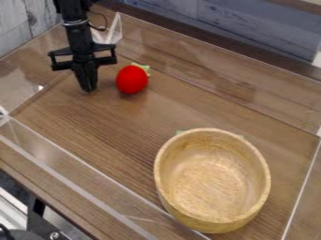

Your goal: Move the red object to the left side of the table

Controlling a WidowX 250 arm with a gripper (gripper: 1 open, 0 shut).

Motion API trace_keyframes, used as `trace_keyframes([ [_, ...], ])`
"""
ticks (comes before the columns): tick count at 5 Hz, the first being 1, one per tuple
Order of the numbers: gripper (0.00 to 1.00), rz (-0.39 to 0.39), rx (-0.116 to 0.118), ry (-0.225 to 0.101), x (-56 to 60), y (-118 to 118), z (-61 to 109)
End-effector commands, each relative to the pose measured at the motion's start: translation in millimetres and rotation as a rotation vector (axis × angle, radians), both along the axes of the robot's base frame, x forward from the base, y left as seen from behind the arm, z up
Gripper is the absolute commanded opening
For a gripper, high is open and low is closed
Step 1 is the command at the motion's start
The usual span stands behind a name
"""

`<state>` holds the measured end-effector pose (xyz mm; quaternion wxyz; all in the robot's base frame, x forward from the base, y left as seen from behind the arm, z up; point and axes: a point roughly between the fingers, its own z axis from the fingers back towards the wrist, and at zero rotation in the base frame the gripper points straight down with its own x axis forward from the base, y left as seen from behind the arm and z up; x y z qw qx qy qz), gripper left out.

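Note:
The red object (131,80) is a small round bright-red toy fruit with a green leafy top, lying on the brown wood-grain table (113,141) toward its far left. My gripper (86,86) points straight down just left of the fruit, its black fingers shut together with nothing between them. The tips are close to the tabletop, and a narrow strip of table separates them from the fruit.
A large light wooden bowl (212,178) stands at the near right. Clear acrylic walls (75,173) border the table on all sides; the left wall runs close behind the gripper.

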<state>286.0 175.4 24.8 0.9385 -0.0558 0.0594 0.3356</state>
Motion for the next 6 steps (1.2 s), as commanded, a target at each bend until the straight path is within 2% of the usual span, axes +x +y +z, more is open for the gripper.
trace_keyframes([
  [1,0.00,0.007,0.050,-0.056,-4.7,16,22.9],
  [2,0.00,-0.031,0.048,-0.046,-11.2,12,20.0],
  [3,1.00,-0.072,0.045,-0.033,-17.0,7,17.4],
  [4,1.00,-0.076,0.036,-0.020,-19.5,10,21.0],
  [5,1.00,-0.076,0.017,-0.017,-19.2,12,30.6],
  [6,1.00,-0.060,-0.007,-0.031,-22.7,2,48.3],
])
